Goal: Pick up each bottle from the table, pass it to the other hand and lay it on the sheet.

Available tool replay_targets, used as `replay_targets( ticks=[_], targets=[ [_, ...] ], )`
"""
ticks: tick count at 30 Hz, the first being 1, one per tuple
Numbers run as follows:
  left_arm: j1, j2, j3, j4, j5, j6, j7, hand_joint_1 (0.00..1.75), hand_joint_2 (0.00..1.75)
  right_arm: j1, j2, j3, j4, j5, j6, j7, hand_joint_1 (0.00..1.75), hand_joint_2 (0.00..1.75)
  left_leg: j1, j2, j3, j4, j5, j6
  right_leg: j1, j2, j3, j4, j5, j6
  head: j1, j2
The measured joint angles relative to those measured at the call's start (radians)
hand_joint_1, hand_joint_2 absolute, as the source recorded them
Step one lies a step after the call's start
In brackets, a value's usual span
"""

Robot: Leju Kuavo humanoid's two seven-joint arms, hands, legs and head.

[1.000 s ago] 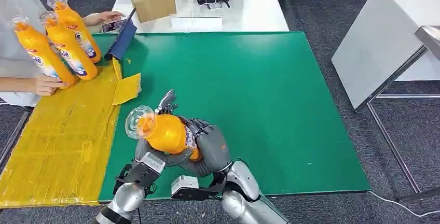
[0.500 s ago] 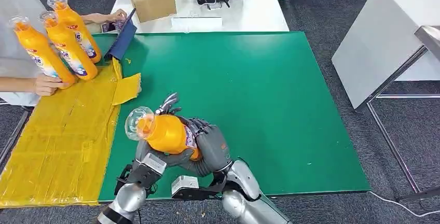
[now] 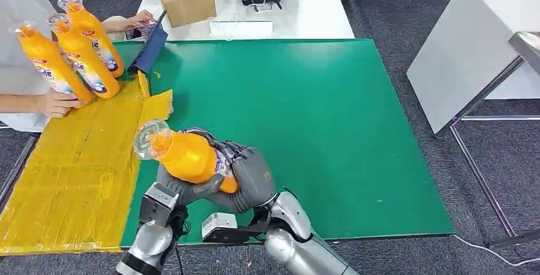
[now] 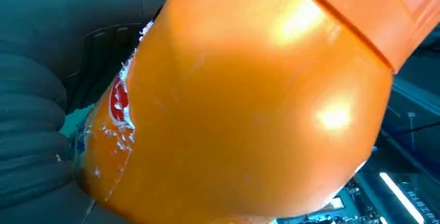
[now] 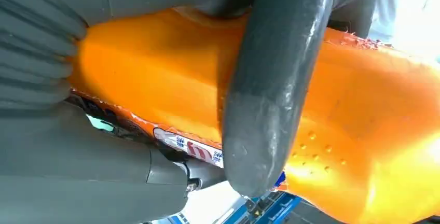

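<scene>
I've got the orange bottle [image 3: 188, 156] aloft, tilted, just right of the yellow sheet [image 3: 76, 160], right hand [image 3: 249, 176] and left hand [image 3: 181, 189] fingers wrapped around it, label print unreadable, open green mat [image 3: 331, 128] further right

Robot lab: green-matted table [image 3: 331, 128], grey carpet [image 3: 382, 14], white workbenches [image 3: 299, 17].

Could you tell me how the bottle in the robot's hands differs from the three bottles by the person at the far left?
The held bottle is tilted above the green mat, gripped by the left hand and right hand; the three bottles rest on the yellow sheet. A person's hand touches the leftmost of the three bottles. All are orange with clear caps.
</scene>
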Motion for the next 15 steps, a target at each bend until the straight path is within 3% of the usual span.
replay_targets(
  ticks=[1, 2, 6, 7, 11, 15],
  targets=[
    [-0.002, 0.000, 0.000, 0.000, 0.000, -0.002, 0.000, 1.75, 1.75, -0.001, 0.000, 0.000, 0.000, -0.002, -0.001, 0.000, 1.75, 1.75, 0.000, 0.000, 0.000, 0.000, 0.000, 0.000, 0.000, 0.000, 0.000, 0.000, 0.000, 0.000, 0.000, 0.000],
    [-0.004, 0.000, 0.000, 0.000, 0.001, -0.005, 0.000, 1.75, 1.75, -0.002, 0.001, 0.000, 0.000, -0.005, -0.002, 0.000, 0.03, 1.75, 0.000, 0.000, 0.000, 0.000, 0.000, 0.000, 0.000, 0.000, 0.000, 0.000, 0.000, 0.000, 0.000, 0.000],
    [-0.023, 0.000, 0.001, 0.000, 0.003, -0.011, 0.002, 1.75, 1.75, -0.003, 0.004, -0.002, 0.000, -0.018, -0.004, -0.002, 0.00, 1.75, 0.000, 0.000, 0.000, 0.000, 0.000, 0.000, 0.000, 0.000, 0.000, 0.000, 0.000, 0.000, 0.000, 0.000],
    [-0.031, 0.000, 0.002, 0.000, 0.005, -0.011, 0.003, 1.75, 1.75, -0.002, 0.004, -0.002, 0.000, -0.025, -0.005, -0.003, 0.00, 0.00, 0.000, 0.000, 0.000, 0.000, 0.000, 0.000, 0.000, 0.000, 0.000, 0.000, 0.000, 0.000, 0.000, 0.000],
    [-0.062, 0.002, 0.011, -0.005, -0.039, 0.026, 0.015, 1.75, 1.75, 0.024, 0.002, -0.022, -0.034, -0.107, -0.006, -0.032, 0.00, 0.00, 0.000, 0.000, 0.000, 0.000, 0.000, 0.000, 0.000, 0.000, 0.000, 0.000, 0.000, 0.000, 0.000, 0.000],
    [-0.129, 0.013, 0.053, -0.004, -0.373, 0.261, 0.107, 1.75, 1.75, 0.085, -0.012, -0.067, -0.145, -0.170, -0.027, -0.079, 0.00, 0.00, 0.000, 0.000, 0.000, 0.000, 0.000, 0.000, 0.000, 0.000, 0.000, 0.000, 0.000, 0.000, -0.001, 0.000]
  ],
)
